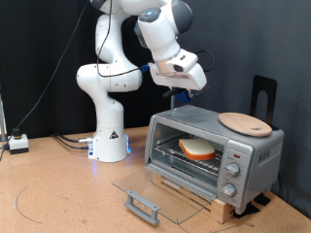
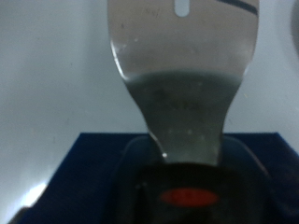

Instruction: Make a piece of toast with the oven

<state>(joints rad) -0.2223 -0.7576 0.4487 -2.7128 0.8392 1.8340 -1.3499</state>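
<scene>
The silver-grey oven (image 1: 255, 153) stands at the exterior view's right with its glass door (image 1: 146, 186) folded down flat and open. The piece of toast (image 1: 197, 149), pale with an orange-brown crust, lies on the wire rack inside. My gripper (image 1: 182, 94) hangs above the oven's top left corner, clear of it. It is shut on a dark-handled metal spatula (image 2: 182, 93). In the wrist view the spatula's shiny slotted blade fills the picture, and my fingers do not show clearly.
A round light-wood board (image 1: 245, 122) lies on the oven's top. The oven sits on a low wooden base (image 1: 199, 197). The door handle (image 1: 143, 204) juts out over the table. A black upright stand (image 1: 263, 95) is behind the oven. A white box with cables (image 1: 19, 144) is at the left.
</scene>
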